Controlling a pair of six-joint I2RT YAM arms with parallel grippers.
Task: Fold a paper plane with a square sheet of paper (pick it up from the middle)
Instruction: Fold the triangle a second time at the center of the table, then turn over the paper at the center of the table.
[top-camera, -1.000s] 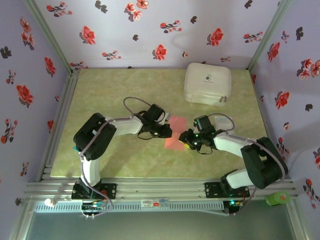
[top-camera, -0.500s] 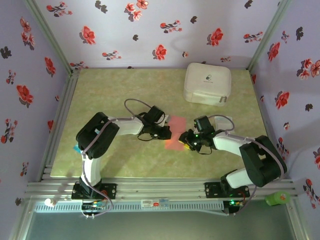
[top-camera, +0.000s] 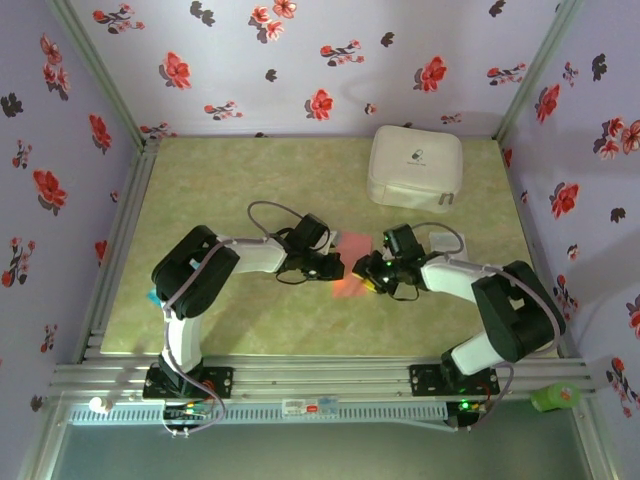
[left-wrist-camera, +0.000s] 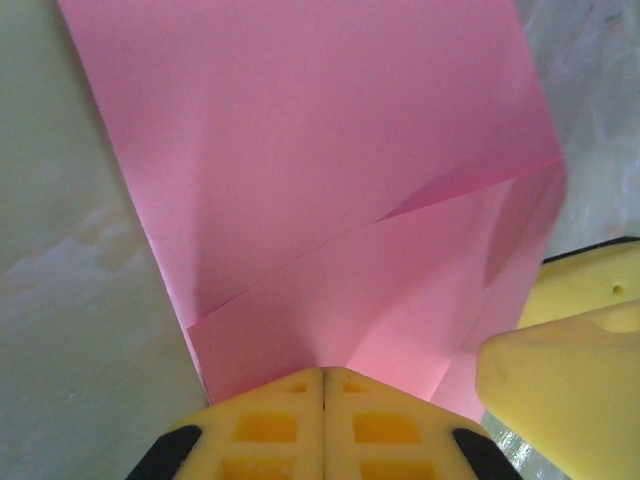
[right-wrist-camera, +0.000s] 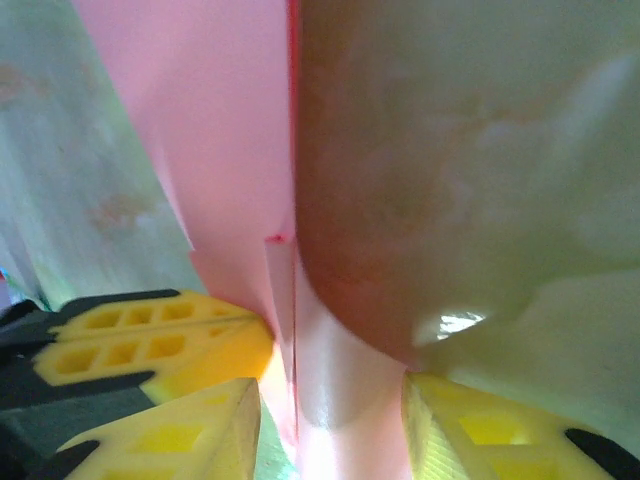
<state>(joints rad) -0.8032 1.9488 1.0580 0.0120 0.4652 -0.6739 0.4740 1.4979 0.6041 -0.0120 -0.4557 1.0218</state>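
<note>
At the middle of the green counter (top-camera: 220, 190), the left gripper (left-wrist-camera: 323, 375) is clamped shut on an edge of the salmon-pink square sheet of paper (left-wrist-camera: 320, 180), which is creased and partly lifted. The right gripper (right-wrist-camera: 330, 392) has its jaws parted, straddling a raised fold. A white case (top-camera: 415, 167) sits near the far right corner; its small dark logo is unreadable.

One salmon-pink sheet of thin paper (left-wrist-camera: 300, 150); one white rounded-square case (top-camera: 415, 167); two black-and-white robot arms, the left arm (top-camera: 190, 280) and the right arm (top-camera: 510, 320); two yellow-fingered grippers, the left gripper (top-camera: 335, 268) and the right gripper (top-camera: 370, 277); one green marbled tabletop (top-camera: 220, 180); one small green object (top-camera: 555, 397); three lilac walls printed with red flowers (top-camera: 320, 60)
</note>
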